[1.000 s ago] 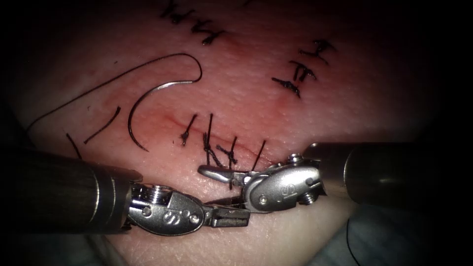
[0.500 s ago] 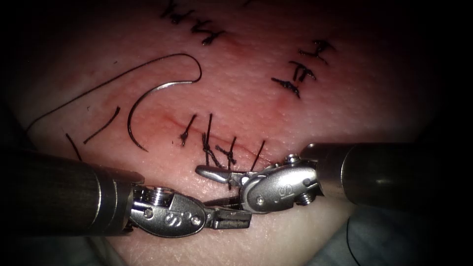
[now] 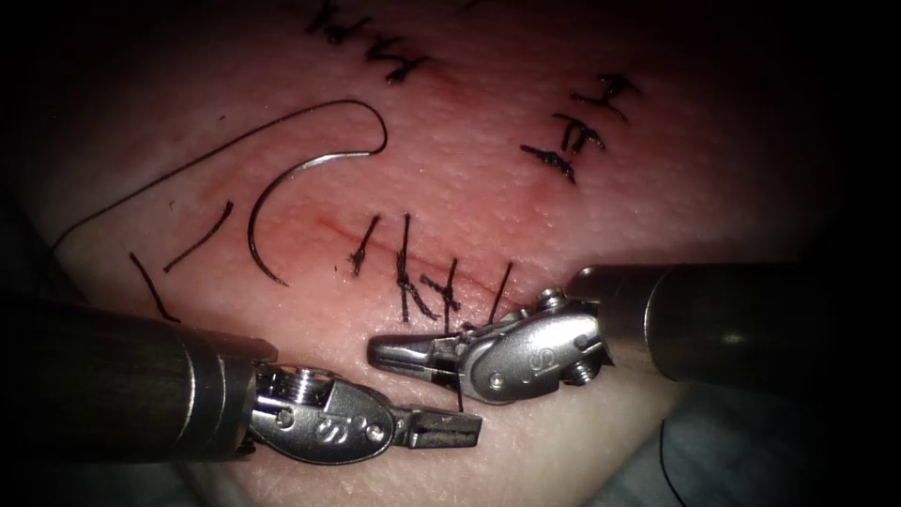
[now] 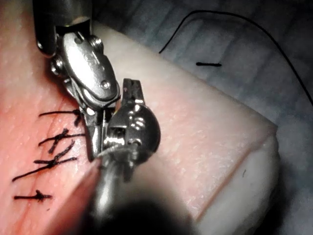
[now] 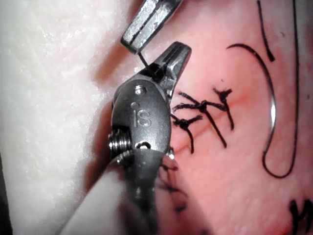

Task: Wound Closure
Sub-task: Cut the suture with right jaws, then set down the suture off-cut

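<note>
On the tissue (image 3: 469,169), one cut (image 3: 324,225) is seen, and places are given from it. Well left of the cut, two short cut ends (image 3: 199,237) of thread lie loose, one above the other. Just left of the cut's left end, one needle (image 3: 258,202) lies flat on the surface, not in the tissue and held by neither tool. Its point is turned down and its blunt end up. From that blunt end one thread (image 3: 188,164) is looped back over the needle and led off to the left. In the right wrist view the needle (image 5: 270,105) and its loop are seen beyond the stitches.

Four stitches (image 3: 404,268) are counted across the cut, side by side. Three more stitches (image 3: 574,131) are set in a row well above and right of it.

Below the cut, two tools are seen. The left tool (image 3: 450,430) lies lowest, its jaws closed. From their tip one short strand (image 3: 460,392) is drawn straight up to the right tool (image 3: 404,352). This tool lies just under the stitches, its jaws closed on that strand near their base. In the right wrist view the strand (image 5: 142,59) is seen stretched between the left tool (image 5: 146,22) and the right tool (image 5: 171,61).
</note>
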`<act>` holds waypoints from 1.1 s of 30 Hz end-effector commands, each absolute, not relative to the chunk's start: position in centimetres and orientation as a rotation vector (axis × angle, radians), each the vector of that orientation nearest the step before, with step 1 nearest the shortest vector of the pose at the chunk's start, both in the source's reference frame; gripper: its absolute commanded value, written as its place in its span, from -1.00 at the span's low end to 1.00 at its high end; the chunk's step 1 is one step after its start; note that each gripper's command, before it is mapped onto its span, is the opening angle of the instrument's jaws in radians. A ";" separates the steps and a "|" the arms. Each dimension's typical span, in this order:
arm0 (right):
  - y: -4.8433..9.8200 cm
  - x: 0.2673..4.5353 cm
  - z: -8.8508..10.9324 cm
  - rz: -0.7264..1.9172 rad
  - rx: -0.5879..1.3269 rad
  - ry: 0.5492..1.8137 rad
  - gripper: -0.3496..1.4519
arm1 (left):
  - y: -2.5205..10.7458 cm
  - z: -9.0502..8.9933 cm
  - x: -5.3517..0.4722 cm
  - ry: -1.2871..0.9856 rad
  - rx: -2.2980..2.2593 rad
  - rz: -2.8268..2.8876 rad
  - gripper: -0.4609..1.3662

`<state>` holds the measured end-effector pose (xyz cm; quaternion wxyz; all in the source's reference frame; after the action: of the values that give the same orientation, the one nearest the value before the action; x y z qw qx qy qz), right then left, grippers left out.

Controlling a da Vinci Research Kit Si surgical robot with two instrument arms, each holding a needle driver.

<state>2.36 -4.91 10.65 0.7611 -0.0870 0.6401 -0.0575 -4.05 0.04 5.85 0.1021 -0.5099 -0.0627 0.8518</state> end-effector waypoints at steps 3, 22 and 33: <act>-4.9 2.35 10.6 -0.118 -0.196 1.387 -1.00 | 0.0 5.8 -4.05 -0.193 -1.508 2.517 -0.88; -4.7 1.75 10.4 -0.042 -0.248 1.363 0.81 | 0.0 5.8 -3.88 -0.185 -1.513 2.524 -0.88; -4.6 0.95 10.4 0.047 -0.312 1.299 0.79 | 0.0 5.9 -3.66 -0.186 -1.485 2.498 -0.88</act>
<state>0.87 -4.55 10.36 0.7857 -0.1501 0.5996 0.0245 -3.60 0.04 5.89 0.1187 -0.5048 -0.0609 0.8529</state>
